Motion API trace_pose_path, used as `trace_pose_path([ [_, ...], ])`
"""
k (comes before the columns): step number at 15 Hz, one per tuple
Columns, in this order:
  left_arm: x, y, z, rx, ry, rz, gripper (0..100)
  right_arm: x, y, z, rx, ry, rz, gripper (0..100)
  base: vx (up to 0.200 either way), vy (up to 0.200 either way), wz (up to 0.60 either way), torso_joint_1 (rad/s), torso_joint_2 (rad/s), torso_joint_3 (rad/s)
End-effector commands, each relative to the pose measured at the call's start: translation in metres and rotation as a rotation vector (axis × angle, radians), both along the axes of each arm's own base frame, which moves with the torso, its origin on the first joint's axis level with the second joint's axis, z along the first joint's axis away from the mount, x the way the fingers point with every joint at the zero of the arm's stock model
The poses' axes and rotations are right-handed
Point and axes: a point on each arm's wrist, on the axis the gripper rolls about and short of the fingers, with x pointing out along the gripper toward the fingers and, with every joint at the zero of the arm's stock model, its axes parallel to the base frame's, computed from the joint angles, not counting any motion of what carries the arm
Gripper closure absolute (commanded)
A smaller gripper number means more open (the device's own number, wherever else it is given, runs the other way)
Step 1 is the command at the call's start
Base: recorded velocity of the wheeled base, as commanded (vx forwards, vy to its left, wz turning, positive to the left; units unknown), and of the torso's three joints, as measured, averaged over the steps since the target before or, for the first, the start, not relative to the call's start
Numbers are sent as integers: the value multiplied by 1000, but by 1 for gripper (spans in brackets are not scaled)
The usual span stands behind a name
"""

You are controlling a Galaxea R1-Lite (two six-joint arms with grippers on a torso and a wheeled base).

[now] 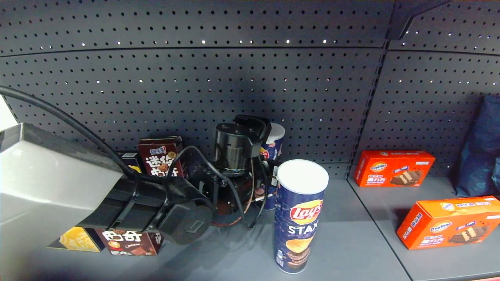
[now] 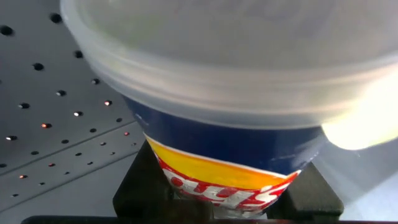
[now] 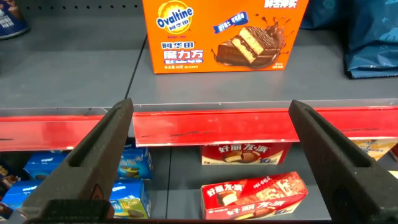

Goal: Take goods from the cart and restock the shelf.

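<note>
A dark blue chips can [image 1: 274,142] with a white lid stands at the back of the grey shelf [image 1: 351,242], close to the pegboard wall. My left gripper [image 1: 267,171] is shut on this can; in the left wrist view the can [image 2: 236,143] sits between the two dark fingers [image 2: 140,186]. A second, matching chips can [image 1: 299,218] stands upright just in front, apart from the arm. My right gripper [image 3: 211,180] is open and holds nothing, facing the shelf's red front rail [image 3: 211,124] below an orange box [image 3: 221,34].
Brown cookie boxes [image 1: 160,156] and a yellow box [image 1: 76,239] stand left of my arm. Two orange boxes [image 1: 392,168] [image 1: 449,226] lie on the right section, with a blue bag [image 1: 480,152] beyond. The lower shelf holds red boxes [image 3: 252,196] and blue packs [image 3: 134,180].
</note>
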Motion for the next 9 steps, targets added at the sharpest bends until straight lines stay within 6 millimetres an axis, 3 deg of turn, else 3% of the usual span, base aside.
trace_pose_path([
  [1, 1, -1, -5, 7, 8, 0, 100, 0, 0, 0, 0, 0, 0, 0, 0, 0, 0, 0, 0, 0],
  [4, 1, -3, -7, 6, 6, -1, 100, 0, 0, 0, 0, 2, 0, 0, 0, 0, 0, 0, 0, 0],
  [5, 1, -3, -7, 7, 5, 3, 0, 0, 0, 0, 0, 2, 0, 0, 0, 0, 0, 0, 0, 0],
  [9, -3, 3, -4, 8, 4, 14, 0, 0, 0, 0, 0, 2, 0, 0, 0, 0, 0, 0, 0, 0],
])
